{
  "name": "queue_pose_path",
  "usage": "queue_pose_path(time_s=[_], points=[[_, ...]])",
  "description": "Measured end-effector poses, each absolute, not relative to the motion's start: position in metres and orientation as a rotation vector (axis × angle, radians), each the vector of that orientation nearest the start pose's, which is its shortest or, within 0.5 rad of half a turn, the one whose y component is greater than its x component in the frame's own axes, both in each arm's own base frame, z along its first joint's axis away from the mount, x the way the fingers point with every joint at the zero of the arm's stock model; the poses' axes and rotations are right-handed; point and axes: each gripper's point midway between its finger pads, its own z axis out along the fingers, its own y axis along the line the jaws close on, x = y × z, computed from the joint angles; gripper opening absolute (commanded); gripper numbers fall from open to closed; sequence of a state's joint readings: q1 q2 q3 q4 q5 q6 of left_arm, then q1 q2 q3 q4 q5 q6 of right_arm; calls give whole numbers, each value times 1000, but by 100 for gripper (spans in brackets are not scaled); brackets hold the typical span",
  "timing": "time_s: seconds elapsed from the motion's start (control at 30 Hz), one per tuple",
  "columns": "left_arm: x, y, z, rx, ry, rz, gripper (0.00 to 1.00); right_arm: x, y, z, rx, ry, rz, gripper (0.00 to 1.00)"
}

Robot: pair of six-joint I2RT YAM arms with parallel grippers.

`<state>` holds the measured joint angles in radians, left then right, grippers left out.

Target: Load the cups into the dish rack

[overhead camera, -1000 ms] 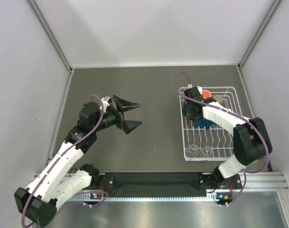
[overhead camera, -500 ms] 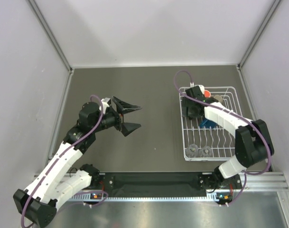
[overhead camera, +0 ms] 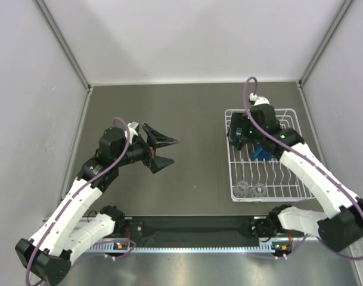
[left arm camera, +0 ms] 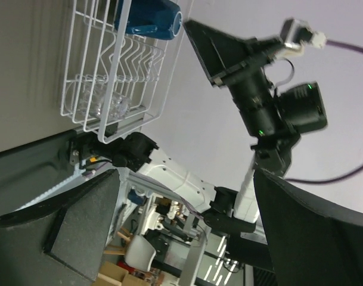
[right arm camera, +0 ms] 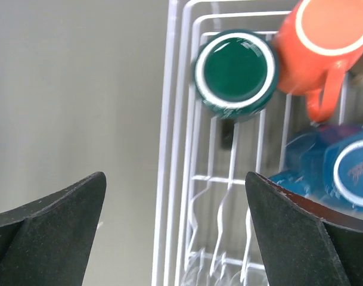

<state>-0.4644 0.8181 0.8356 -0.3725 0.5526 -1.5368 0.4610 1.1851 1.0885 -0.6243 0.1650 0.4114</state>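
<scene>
Right pincer (right arm camera: 178, 220) hangs released above the white wire dish rack (right arm camera: 169, 149); swinging low, it could knock the round dark green cup (right arm camera: 235, 71) against the orange mug (right arm camera: 324, 42). Left pincer (overhead camera: 162, 149) gapes empty.

The right arm (overhead camera: 306, 167) now stands higher above the rack (right arm camera: 163, 149) than a second ago. Its elbow, which was bent over the rack's right side, now sits out near the bench's near right corner. The right gripper (right arm camera: 175, 179) is no longer down at the green cup (right arm camera: 235, 71). It has lifted clear, its fingers spread wide, and the cup sits free in the rack's far left corner beside the orange mug (right arm camera: 324, 42). The purple cable (overhead camera: 248, 89) on the wrist now arcs further toward the bench's far edge. The left gripper (overhead camera: 174, 150) has shifted slightly toward the near edge.
</scene>
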Motion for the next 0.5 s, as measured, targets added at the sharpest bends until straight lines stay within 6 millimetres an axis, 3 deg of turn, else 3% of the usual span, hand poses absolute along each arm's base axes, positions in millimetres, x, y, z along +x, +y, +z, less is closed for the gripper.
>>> queue_pose_path(time_s=[0.2,0.27,0.37,0.5], points=[[185,-245,283,-641,2296,-1653,99,260,136,249,56,2175,450,100],[183,-251,279,-565,2299,-1652,99,243,130,252,69,2149,488,100],[180,-252,267,-482,2268,-1651,99,223,125,240,68,2154,517,100],[174,-244,247,-453,2174,-1660,99,203,120,201,93,2200,536,100]])
